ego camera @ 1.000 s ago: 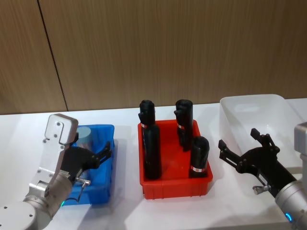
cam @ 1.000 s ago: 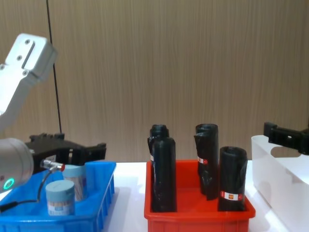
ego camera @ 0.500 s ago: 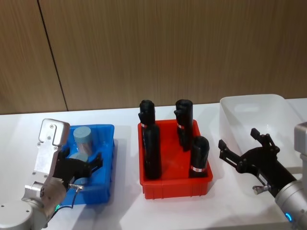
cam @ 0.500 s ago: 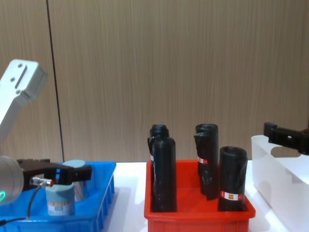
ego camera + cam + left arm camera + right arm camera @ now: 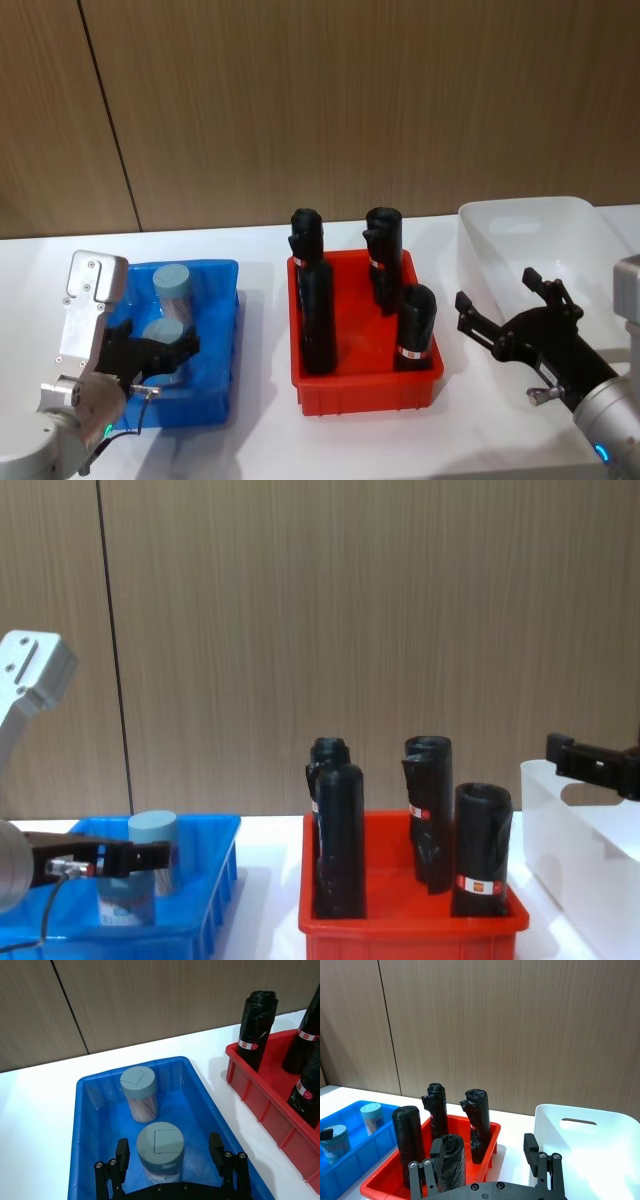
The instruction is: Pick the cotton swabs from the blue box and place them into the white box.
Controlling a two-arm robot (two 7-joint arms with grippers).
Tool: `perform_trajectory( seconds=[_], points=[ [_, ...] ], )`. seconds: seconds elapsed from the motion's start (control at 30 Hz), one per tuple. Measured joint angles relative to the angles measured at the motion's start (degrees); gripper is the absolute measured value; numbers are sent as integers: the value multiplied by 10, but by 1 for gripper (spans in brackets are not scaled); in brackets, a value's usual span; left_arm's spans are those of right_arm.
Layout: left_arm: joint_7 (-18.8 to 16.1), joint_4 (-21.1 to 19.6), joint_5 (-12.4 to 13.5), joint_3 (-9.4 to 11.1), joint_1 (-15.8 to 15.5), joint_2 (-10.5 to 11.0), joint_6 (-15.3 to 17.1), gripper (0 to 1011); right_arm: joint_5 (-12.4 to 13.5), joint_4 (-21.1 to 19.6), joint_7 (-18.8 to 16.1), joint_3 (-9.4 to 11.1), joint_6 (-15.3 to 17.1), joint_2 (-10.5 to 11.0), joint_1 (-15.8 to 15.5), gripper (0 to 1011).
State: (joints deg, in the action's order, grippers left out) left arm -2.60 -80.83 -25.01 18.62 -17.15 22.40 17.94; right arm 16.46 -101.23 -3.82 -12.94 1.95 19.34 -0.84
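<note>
The left gripper (image 5: 169,1150) is seen spread wide inside the blue box (image 5: 87,1127). Its two fingers (image 5: 122,1152) are set one on either side of the nearer jar of cotton swabs (image 5: 160,1141), with a gap on each side and nothing gripped yet. The step in hand is judged to be the grasp of this jar. The fingers should be brought below the pale lid so that the clear body is caught, the jar should be kept centred between them, and the closing should be done gently, since a light round jar is likely to be nudged aside or tipped if one finger lands first. A second jar (image 5: 139,1091) stands upright just behind the first, toward the far wall of the box, close to it but apart, and it could be knocked if the gripper is pushed forward. The box walls lie near both fingers, so little room is allowed for sideways correction. On the white table (image 5: 260,440), a red bin (image 5: 365,385) holding four upright black rolls (image 5: 318,315) is placed between the blue box and the white box (image 5: 500,235). The rolls stand taller than the bin's rim, so a carried jar would need to be lifted well clear of them. The right gripper (image 5: 495,288) is held idle and opened wide near the white box, on the side toward the red bin.
</note>
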Motion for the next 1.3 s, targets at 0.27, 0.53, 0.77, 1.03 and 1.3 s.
perform_trajectory(
  seconds=[0.27,0.53,0.77,1.03,1.3],
  points=[
    [12,26,-2,-6,-12,-3,-1,1004,0,0,0,0,0,0,0,1002],
    [35,58,-1,-10,-27,-8,-11,1004,0,0,0,0,0,0,0,1002],
    [59,86,2,-11,-40,-13,-18,1004,0,0,0,0,0,0,0,1002],
    [77,114,6,-10,-53,-20,-21,1004,0,0,0,0,0,0,0,1002],
    [88,137,12,-8,-64,-27,-21,966,0,0,0,0,0,0,0,1002]
  ],
)
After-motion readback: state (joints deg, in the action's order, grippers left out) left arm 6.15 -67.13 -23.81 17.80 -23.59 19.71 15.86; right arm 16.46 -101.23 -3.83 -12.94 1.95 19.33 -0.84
